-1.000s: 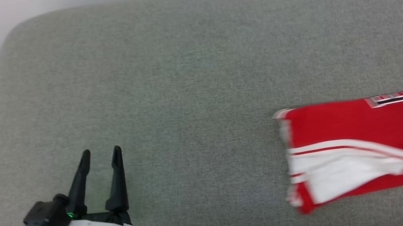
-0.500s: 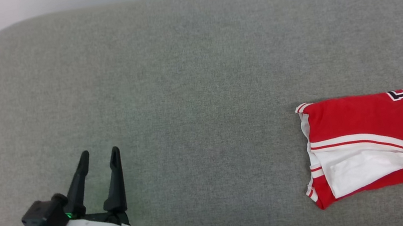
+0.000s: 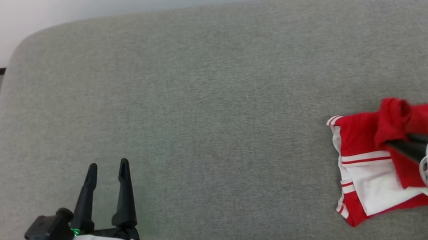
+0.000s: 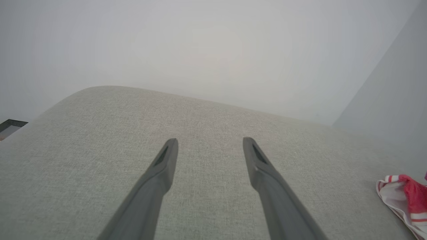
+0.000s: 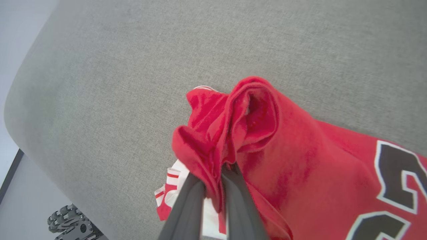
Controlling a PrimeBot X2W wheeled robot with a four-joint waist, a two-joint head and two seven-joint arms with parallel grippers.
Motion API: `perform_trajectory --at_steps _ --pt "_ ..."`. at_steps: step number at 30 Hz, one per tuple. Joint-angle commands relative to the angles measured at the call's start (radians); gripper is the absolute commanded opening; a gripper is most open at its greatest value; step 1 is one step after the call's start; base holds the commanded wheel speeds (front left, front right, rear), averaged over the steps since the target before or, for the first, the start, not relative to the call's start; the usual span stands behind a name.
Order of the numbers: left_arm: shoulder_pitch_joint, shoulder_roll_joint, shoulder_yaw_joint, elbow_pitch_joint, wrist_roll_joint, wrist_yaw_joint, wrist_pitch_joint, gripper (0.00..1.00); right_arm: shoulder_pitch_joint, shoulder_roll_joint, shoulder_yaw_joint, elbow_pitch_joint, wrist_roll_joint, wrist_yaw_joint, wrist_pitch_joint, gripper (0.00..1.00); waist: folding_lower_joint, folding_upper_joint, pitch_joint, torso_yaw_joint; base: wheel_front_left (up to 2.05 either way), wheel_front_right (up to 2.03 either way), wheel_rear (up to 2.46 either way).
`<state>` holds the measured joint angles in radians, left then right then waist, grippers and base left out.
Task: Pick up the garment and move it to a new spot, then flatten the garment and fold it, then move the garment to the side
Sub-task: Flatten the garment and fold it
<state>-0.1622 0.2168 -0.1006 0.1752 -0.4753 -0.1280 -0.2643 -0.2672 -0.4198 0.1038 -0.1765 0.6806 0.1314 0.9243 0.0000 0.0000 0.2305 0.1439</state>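
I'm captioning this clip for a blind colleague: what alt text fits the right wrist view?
The right gripper is shut on a bunched fold of the red jersey, pinched between its two dark fingers. The jersey's black, white-outlined number shows at the right, a striped white sleeve peeks out below, and a grey cushion lies behind.

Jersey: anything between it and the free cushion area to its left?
Nothing visible. The right gripper is shut on a bunched fold of the jersey. No object lies on the cushion between the jersey and the left gripper, which sits open near the front-left corner.
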Motion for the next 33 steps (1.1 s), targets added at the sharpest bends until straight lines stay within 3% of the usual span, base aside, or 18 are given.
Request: perform_trajectory --at_steps 1,8,9,11,12,13,21,29,33 --pt "0.008 -0.003 0.002 0.001 -0.006 -0.004 0.001 1.0 -0.007 0.006 0.009 0.008 0.008 -0.001 -0.004 0.0 0.0 0.0 -0.004 0.011 0.0 0.0 0.0" --pt "-0.001 -0.015 0.002 0.012 -0.01 -0.003 0.001 1.0 -0.023 -0.008 0.105 0.102 -0.009 -0.001 -0.06 0.0 0.0 0.0 -0.002 0.031 0.0 0.0 0.0" --pt "-0.002 -0.017 0.002 0.013 -0.01 -0.003 0.001 1.0 -0.029 -0.006 0.115 0.115 -0.008 -0.001 -0.074 0.21 0.0 0.0 -0.003 0.031 0.0 0.0 0.0" --pt "-0.003 -0.018 0.003 0.016 -0.011 -0.003 0.001 1.0 -0.032 -0.002 0.129 0.138 0.0 -0.001 -0.097 0.52 0.0 0.0 -0.006 0.031 0.0 0.0 0.0" --pt "-0.003 -0.018 0.004 0.017 -0.011 -0.003 0.001 1.0 -0.034 -0.002 0.136 0.147 0.005 -0.001 -0.106 0.87 0.0 0.0 -0.009 0.029 0.0 0.0 0.0" --pt "-0.001 -0.018 0.006 0.018 -0.012 -0.003 0.001 1.0 -0.038 -0.005 0.145 0.151 0.012 -0.001 -0.113 1.0 0.0 0.0 -0.011 0.026 0.0 0.0 0.0" --pt "0.005 -0.005 -0.007 0.024 -0.025 -0.003 0.001 1.0 -0.063 -0.052 0.143 0.131 0.083 -0.001 -0.215 1.0 0.0 0.0 -0.048 -0.007 0.0 0.0 0.0" --pt "0.009 0.014 -0.033 0.047 -0.035 -0.003 0.001 1.0 -0.05 -0.094 0.013 0.208 0.044 -0.001 -0.413 1.0 0.0 0.0 -0.091 -0.052 0.0 0.0 0.0" --pt "0.019 0.025 -0.047 0.065 -0.04 -0.003 0.001 1.0 -0.016 -0.115 0.004 0.247 0.044 -0.001 -0.527 1.0 0.0 0.0 -0.115 -0.075 0.0 0.0 0.0"
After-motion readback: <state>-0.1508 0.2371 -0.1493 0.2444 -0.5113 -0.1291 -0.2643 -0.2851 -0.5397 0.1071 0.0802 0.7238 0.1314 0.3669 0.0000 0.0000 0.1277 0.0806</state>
